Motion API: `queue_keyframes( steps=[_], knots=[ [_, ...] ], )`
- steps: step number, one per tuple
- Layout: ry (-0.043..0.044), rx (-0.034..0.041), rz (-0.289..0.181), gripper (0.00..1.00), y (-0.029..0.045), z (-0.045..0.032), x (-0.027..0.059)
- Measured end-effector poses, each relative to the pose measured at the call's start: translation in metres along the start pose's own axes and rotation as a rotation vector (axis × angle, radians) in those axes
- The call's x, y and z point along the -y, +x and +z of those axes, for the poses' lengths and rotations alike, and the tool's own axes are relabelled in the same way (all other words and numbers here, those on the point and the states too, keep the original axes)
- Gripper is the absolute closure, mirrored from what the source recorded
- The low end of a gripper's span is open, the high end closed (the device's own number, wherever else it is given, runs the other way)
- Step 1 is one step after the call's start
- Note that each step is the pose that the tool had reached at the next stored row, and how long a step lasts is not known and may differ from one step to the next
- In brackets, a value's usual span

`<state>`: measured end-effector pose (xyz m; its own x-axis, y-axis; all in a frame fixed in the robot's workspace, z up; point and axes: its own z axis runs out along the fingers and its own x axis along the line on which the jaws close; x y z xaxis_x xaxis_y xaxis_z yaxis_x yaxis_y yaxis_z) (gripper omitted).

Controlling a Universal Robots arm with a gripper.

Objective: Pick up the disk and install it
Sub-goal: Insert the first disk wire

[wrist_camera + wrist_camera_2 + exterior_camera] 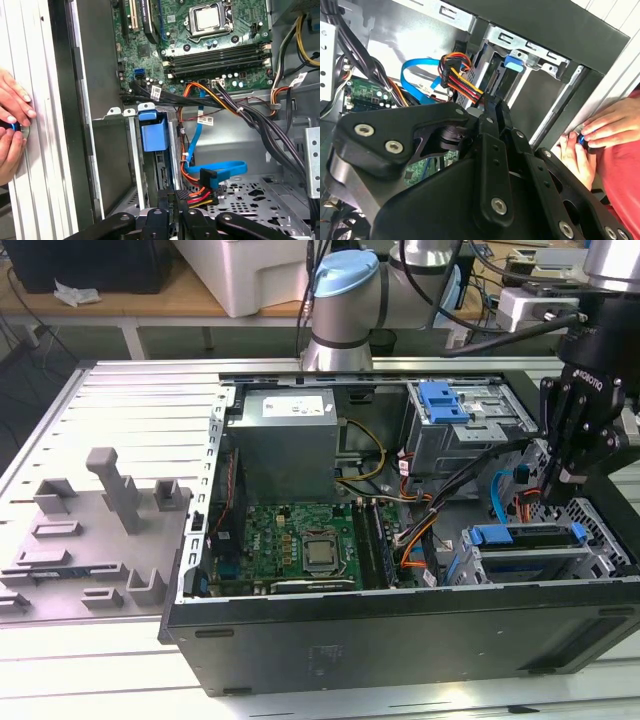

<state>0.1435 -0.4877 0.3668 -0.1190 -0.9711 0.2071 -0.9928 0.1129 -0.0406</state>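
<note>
- Jaws closed on something thin, on the gripper [560, 490] low inside the computer case [400, 630], close to coloured cables [462, 82].
- Nearby, disk [152, 132] slotted into the metal cage [600, 535], blue handle showing.
- Outside the case, a person's hands [12, 105] on the ribbed table [130, 400].
</note>
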Motion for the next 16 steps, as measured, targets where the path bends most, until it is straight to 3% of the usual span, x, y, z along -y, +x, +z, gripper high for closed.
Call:
queue_keyframes(
  steps=[11, 12, 16],
  knots=[
    [0.0005, 0.0019, -0.003, 0.83, -0.0001, 0.0033, -0.0001],
    [0.0001, 0.005, -0.003, 0.83, 0.0006, 0.0034, 0.0],
    [-0.0032, 0.0325, -0.003, 0.83, 0.0043, 0.0041, 0.0004]
  ],
)
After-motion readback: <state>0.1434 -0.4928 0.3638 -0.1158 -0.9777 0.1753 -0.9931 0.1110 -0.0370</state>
